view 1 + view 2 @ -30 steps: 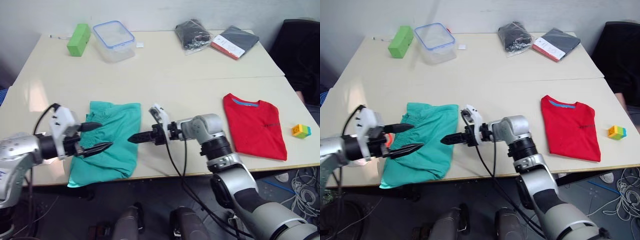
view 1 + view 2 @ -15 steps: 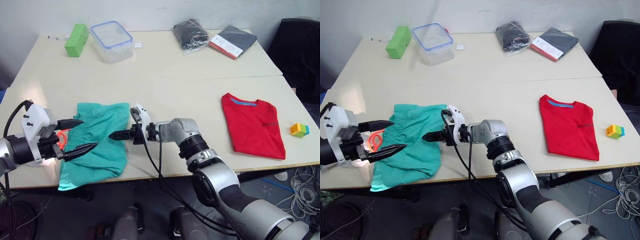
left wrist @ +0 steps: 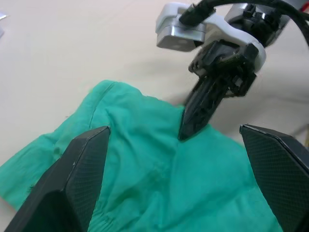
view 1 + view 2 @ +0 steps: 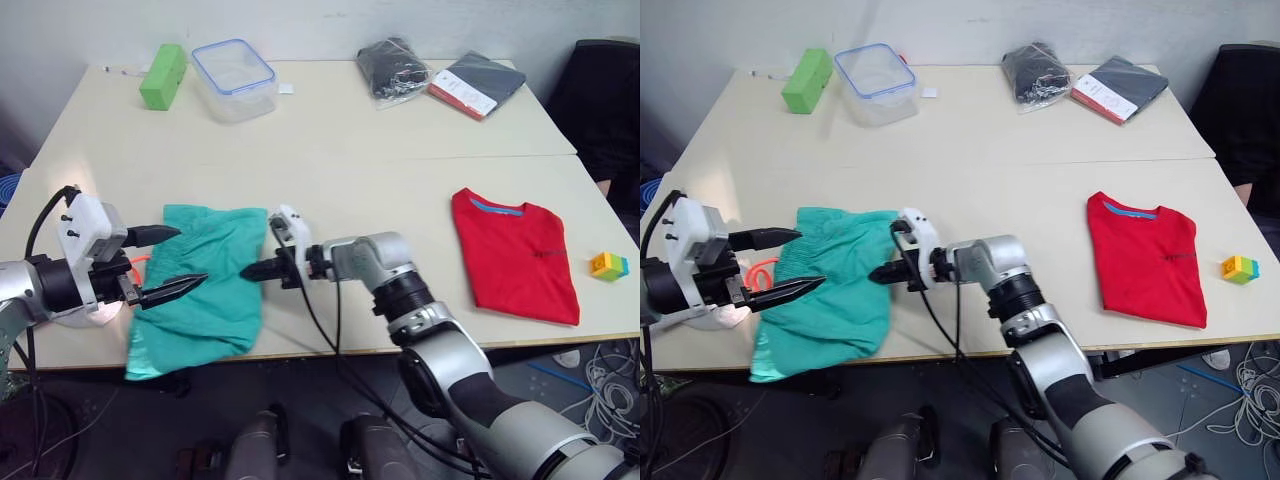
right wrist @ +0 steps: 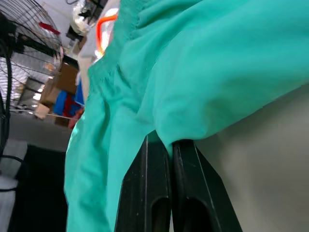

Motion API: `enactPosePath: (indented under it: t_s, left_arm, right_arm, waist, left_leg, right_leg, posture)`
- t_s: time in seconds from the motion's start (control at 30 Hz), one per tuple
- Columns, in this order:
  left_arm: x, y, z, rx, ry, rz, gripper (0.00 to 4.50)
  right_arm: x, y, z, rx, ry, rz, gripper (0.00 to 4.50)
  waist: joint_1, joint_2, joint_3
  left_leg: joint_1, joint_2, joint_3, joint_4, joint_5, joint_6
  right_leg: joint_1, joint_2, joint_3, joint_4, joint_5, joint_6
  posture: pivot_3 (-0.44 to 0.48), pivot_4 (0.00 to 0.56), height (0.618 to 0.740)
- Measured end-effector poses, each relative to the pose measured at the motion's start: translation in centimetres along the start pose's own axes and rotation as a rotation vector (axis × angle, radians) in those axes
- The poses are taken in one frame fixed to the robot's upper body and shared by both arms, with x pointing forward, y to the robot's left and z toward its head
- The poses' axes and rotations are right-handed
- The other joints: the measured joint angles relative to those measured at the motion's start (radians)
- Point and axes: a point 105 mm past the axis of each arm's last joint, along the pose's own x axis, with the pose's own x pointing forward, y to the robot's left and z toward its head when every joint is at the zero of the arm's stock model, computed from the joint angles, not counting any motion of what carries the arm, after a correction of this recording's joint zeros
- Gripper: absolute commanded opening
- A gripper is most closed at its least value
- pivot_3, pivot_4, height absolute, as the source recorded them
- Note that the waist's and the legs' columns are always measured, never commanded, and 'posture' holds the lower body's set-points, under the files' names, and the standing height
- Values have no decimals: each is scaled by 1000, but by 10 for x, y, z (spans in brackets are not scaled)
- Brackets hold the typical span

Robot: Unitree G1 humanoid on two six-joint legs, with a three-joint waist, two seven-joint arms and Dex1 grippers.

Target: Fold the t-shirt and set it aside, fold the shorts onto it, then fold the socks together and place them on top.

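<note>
The teal shorts (image 4: 205, 285) lie crumpled at the table's front left, with the orange drawstring (image 4: 758, 272) showing at their left end. My right gripper (image 4: 247, 272) is shut on the shorts' right edge; the right wrist view has cloth folded over its closed fingertips (image 5: 166, 142). At the shorts' left end my left gripper (image 4: 190, 256) stands wide open well above the cloth, its fingers (image 3: 82, 179) apart over it. The red t-shirt (image 4: 520, 265) lies flat at the front right. The socks are out of view.
Along the back of the table stand a green block (image 4: 163, 75), a clear blue-rimmed container (image 4: 233, 78), a black bagged cloth (image 4: 393, 68) and a dark flat package (image 4: 480, 83). A small coloured cube (image 4: 608, 265) sits right of the t-shirt. A black chair (image 4: 610, 90) stands at the right.
My right gripper has closed at the shorts' right edge. The left gripper has stayed open at their left end. The camera has shifted.
</note>
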Motion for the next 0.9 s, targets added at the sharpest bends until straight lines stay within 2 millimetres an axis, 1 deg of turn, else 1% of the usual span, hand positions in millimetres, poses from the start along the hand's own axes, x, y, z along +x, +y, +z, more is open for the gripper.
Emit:
enactPosePath:
  t_s: [0.1,0.13,0.17,0.23,0.27,0.3,0.33,0.4,0.53,0.67,0.73,0.77,0.8,0.9]
  left_arm:
    - [14,-15,5,5,-15,-100,4500]
    - [19,-20,8,1,-32,-135,4500]
    - [21,-23,10,-1,-47,-152,4500]
    - [33,-33,19,11,-87,-214,4500]
    - [35,-36,21,14,-95,-228,4500]
    - [41,-39,22,14,-103,-251,4500]
    - [43,-40,23,15,-107,-261,4500]
    - [49,-43,20,12,-104,-283,4500]
    - [55,-40,18,13,-112,-296,4500]
    - [59,-36,18,21,-116,-301,4500]
    - [62,-37,22,39,-124,-316,4500]
    - [65,-38,24,50,-133,-327,4500]
    - [65,-38,25,52,-135,-330,4500]
    - [70,-39,28,53,-152,-352,4500]
  right_arm:
    - [-63,-8,14,-137,16,-97,46]
    - [-87,-7,18,-194,22,-133,46]
    - [-101,-6,20,-221,27,-154,46]
    - [-145,-4,17,-290,70,-220,46]
    - [-158,-5,15,-293,85,-245,46]
    - [-181,-5,12,-308,114,-289,46]
    - [-196,-6,10,-306,132,-314,46]
    - [-244,-8,9,-307,163,-424,46]
    - [-301,-5,13,-330,185,-552,46]
    - [-338,-12,8,-339,211,-649,46]
    - [-359,-19,4,-341,226,-708,46]
    - [-375,-27,-2,-331,241,-765,46]
    - [-381,-30,-5,-326,248,-787,46]
    - [-413,-50,-21,-301,282,-912,46]
  waist:
    - [20,1,1]
    - [25,1,1]
    - [26,1,1]
    - [31,1,2]
    - [33,2,2]
    - [33,2,2]
    - [33,4,3]
    - [33,6,5]
    - [25,7,5]
    - [23,7,5]
    - [24,7,6]
    - [25,7,6]
    - [26,7,6]
    - [29,8,6]
  left_leg:
    - [-2,-1,0,2,-1,3]
    - [-2,-1,0,2,-2,3]
    - [-1,-1,0,2,-2,3]
    - [-1,0,0,2,-2,3]
    - [0,0,0,2,-2,3]
    - [0,0,1,3,-2,3]
    - [0,0,1,3,-2,3]
    - [1,0,2,3,-2,3]
    - [2,1,3,5,-2,3]
    - [2,1,3,7,-2,4]
    - [2,1,3,8,-2,4]
    - [2,1,3,8,-2,4]
    - [2,1,3,8,-2,4]
    - [2,1,4,10,-2,4]
  right_leg:
    - [0,-1,0,-3,0,0]
    - [1,-1,0,-4,0,0]
    - [1,-1,0,-5,0,0]
    - [2,0,0,-6,0,0]
    - [3,0,0,-6,0,0]
    - [3,0,0,-6,0,0]
    - [3,0,0,-6,0,0]
    - [3,1,1,-6,0,0]
    - [4,2,2,-6,0,0]
    - [5,2,2,-6,0,1]
    - [6,1,2,-6,0,1]
    - [6,1,2,-6,0,1]
    - [6,1,2,-6,0,1]
    - [7,1,2,-5,0,1]
  posture:
    - [0,150,740]
    - [0,150,740]
    - [0,150,740]
    - [0,150,740]
    - [0,150,740]
    - [0,150,740]
    - [0,150,740]
    - [0,150,740]
    - [0,150,740]
    - [0,150,740]
    - [0,150,740]
    - [0,150,740]
    - [0,150,740]
    - [0,150,740]
